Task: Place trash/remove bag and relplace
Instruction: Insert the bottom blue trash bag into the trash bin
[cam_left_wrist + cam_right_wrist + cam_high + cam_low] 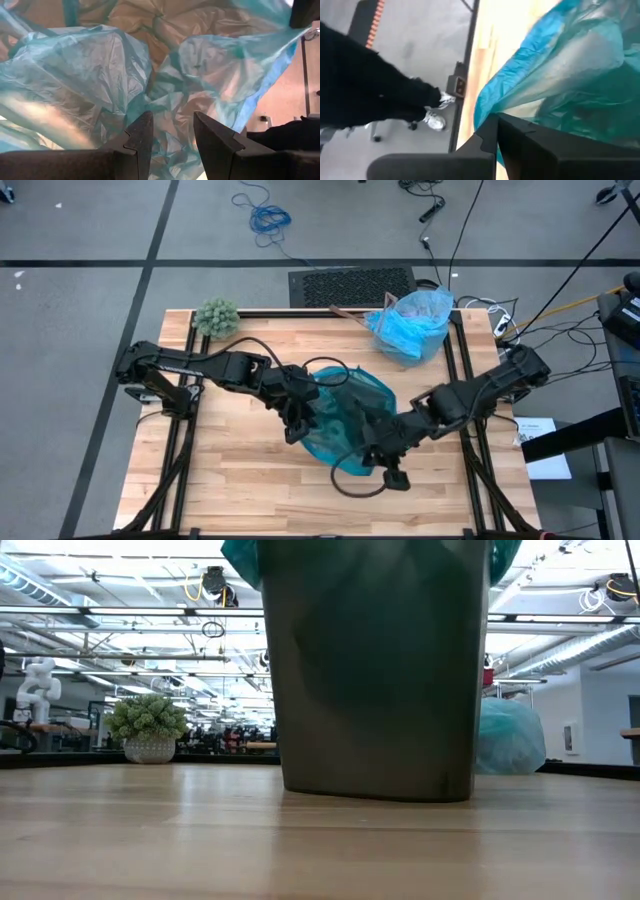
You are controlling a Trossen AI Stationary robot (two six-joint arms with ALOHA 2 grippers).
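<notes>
Overhead layout, left to right: green plant (216, 317) at the table's (230, 470) back-left; left gripper (297, 425), fingers parted, at the teal liner (345, 415) draped over the bin (375, 680); right gripper (385, 463) clenched on that liner's edge; the filled sky-blue bag (411, 323) back-right

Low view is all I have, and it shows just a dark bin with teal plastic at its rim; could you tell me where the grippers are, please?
Observer: Both are over the bin. In the high view the left gripper is at the left edge of the teal bag, and the right gripper is at its near right edge.
Operator: Thank you. Is either one holding the plastic?
Observer: The right wrist view shows the right gripper closed on the bag's edge.
Operator: And the left?
Observer: It is open, with crumpled teal plastic just ahead of its fingers.
</notes>
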